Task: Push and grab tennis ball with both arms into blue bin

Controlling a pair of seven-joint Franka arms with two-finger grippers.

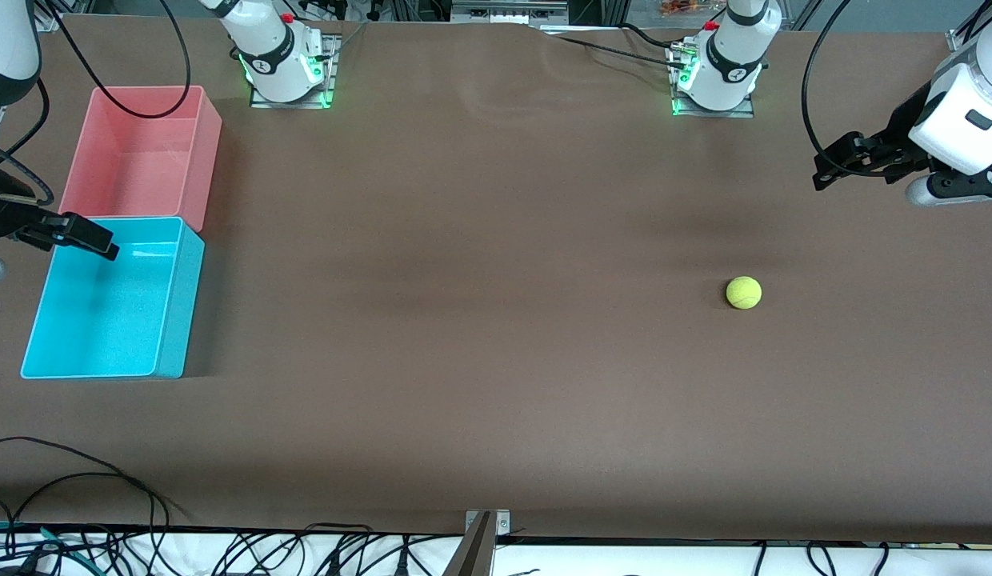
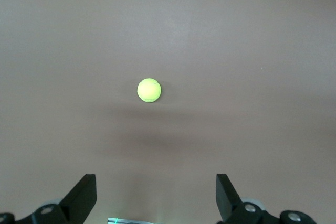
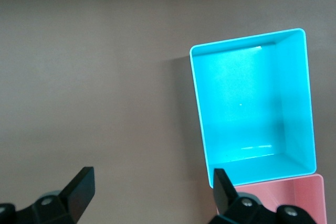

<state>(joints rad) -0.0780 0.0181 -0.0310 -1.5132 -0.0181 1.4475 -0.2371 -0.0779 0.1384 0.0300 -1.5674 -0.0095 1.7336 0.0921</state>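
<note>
1. Sitting alone on the brown table (image 1: 480, 360), the tennis ball (image 1: 743, 292) lay toward the left arm's end, touching nothing.
2. High over the bare tabletop toward that same end hung the left gripper (image 1: 844, 166), fingers spread wide and holding nothing; the ball lay nearer the front camera than the spot beneath it and about level with it sideways.
3. From the left wrist view the ball (image 2: 148, 90) sat straight ahead between the splayed fingers (image 2: 84, 195) — nicely lined up for a shove, by the look of it.
4. The left arm was clearly the closer one to the ball.
5. Well apart from the ball, at the right arm's end, stood the blue bin (image 1: 180, 320), with the pink bin (image 1: 208, 152) touching its farther wall.
6. The right gripper (image 1: 84, 236) hovered over bare table beside the bins, on the ball's side, also wide and empty, waiting.
7. Between ball and blue bin nothing stood but bare tabletop; the long run looked to be the real challenge.
</note>
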